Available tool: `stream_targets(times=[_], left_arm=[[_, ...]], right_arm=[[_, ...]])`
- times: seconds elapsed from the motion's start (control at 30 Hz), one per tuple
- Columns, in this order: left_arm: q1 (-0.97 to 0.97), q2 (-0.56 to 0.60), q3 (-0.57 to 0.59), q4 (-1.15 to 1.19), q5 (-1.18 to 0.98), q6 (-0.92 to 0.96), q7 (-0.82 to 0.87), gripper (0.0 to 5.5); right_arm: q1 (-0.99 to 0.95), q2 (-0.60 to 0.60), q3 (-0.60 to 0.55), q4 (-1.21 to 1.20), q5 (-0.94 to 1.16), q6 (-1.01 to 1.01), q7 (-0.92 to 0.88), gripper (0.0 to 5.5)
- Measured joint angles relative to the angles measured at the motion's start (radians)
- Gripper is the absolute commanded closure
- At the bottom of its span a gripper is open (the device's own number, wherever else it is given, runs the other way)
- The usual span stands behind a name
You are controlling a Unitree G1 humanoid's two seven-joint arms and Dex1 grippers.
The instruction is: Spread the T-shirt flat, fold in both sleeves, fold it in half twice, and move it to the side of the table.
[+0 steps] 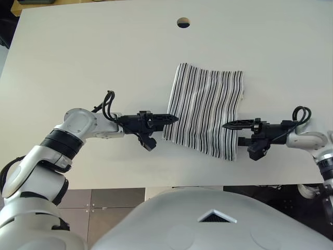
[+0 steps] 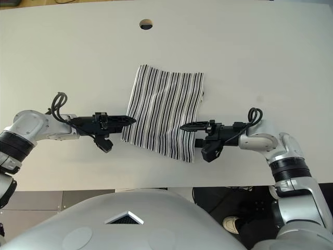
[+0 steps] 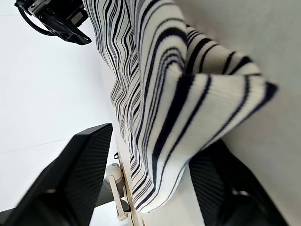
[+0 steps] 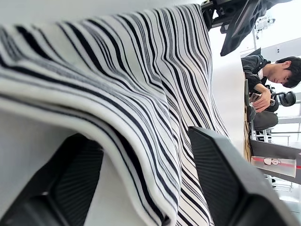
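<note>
Fingers (image 3: 80, 174) of the left gripper (image 1: 170, 119) stand wide apart, straddling the left edge of the folded black-and-white striped fabric T-shirt (image 1: 205, 107). The right gripper (image 1: 230, 125) has its fingers (image 4: 225, 174) equally wide around the shirt's right edge. The shirt lies right of centre on the white surface (image 1: 93, 62).

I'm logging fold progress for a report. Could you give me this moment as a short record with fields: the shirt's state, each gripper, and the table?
T-shirt: striped, folded into a compact rough rectangle, lying near the table's middle
Left gripper: at the shirt's left edge, jaws open with the fabric edge between them
Right gripper: at the shirt's near right corner, jaws open around the fabric edge
Table: white, with a small round hole near its far edge
Stage: folded, not yet moved to the side
</note>
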Motion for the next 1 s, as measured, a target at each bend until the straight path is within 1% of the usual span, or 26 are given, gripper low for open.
stream_targets(times=[0.07,0.13,0.17,0.27,0.3,0.37,0.43,0.5,0.53,0.57,0.6,0.7,0.77,0.83,0.9,1.0], left_arm=[[0.011,0.0,0.003,0.002,-0.064,-0.009,-0.048,3.47],[0.053,-0.002,0.005,0.003,-0.23,-0.046,-0.152,3.79],[0.057,-0.002,0.006,0.001,-0.267,-0.049,-0.18,3.93],[0.076,-0.002,0.009,-0.014,-0.461,-0.063,-0.333,4.39],[0.088,0.0,0.006,-0.022,-0.525,-0.063,-0.382,4.61],[0.116,0.006,-0.016,-0.054,-0.676,-0.053,-0.501,4.9],[0.146,0.028,-0.039,-0.11,-0.85,-0.013,-0.635,5.21],[0.172,0.068,-0.065,-0.183,-1.044,0.069,-0.793,5.32],[0.179,0.082,-0.069,-0.205,-1.094,0.097,-0.846,5.32],[0.194,0.114,-0.075,-0.245,-1.188,0.163,-0.95,5.32],[0.214,0.143,-0.076,-0.275,-1.256,0.215,-1.027,5.33],[0.271,0.194,-0.071,-0.37,-1.411,0.354,-1.197,5.33],[0.305,0.214,-0.051,-0.432,-1.495,0.442,-1.275,5.33],[0.334,0.227,-0.01,-0.508,-1.605,0.573,-1.324,5.33],[0.35,0.231,0.024,-0.56,-1.677,0.662,-1.351,5.33],[0.365,0.21,0.114,-0.615,-1.783,0.787,-1.361,5.33]], right_arm=[[-0.002,-0.001,0.015,-0.001,-0.005,0.004,-0.011,3.23],[-0.006,-0.003,0.039,-0.002,-0.005,0.011,-0.017,3.62],[-0.007,-0.004,0.046,-0.004,-0.001,0.015,-0.017,3.81],[0.0,-0.016,0.078,-0.014,0.043,0.052,-0.011,4.39],[0.007,-0.022,0.089,-0.02,0.066,0.066,-0.002,4.65],[0.017,-0.041,0.117,-0.04,0.14,0.112,0.039,4.99],[0.044,-0.06,0.147,-0.085,0.266,0.187,0.105,5.25],[0.077,-0.1,0.166,-0.167,0.453,0.309,0.198,5.26],[0.088,-0.119,0.166,-0.205,0.531,0.367,0.237,5.26],[0.111,-0.161,0.166,-0.282,0.676,0.487,0.314,5.26],[0.131,-0.2,0.161,-0.345,0.783,0.582,0.371,5.26],[0.179,-0.269,0.114,-0.492,1.0,0.792,0.48,5.26],[0.193,-0.279,0.073,-0.552,1.079,0.888,0.52,5.26],[0.202,-0.277,0.034,-0.579,1.106,0.949,0.541,5.26],[0.202,-0.267,0.005,-0.586,1.108,0.985,0.55,5.27],[0.186,-0.204,-0.028,-0.576,1.075,1.016,0.532,5.27]])
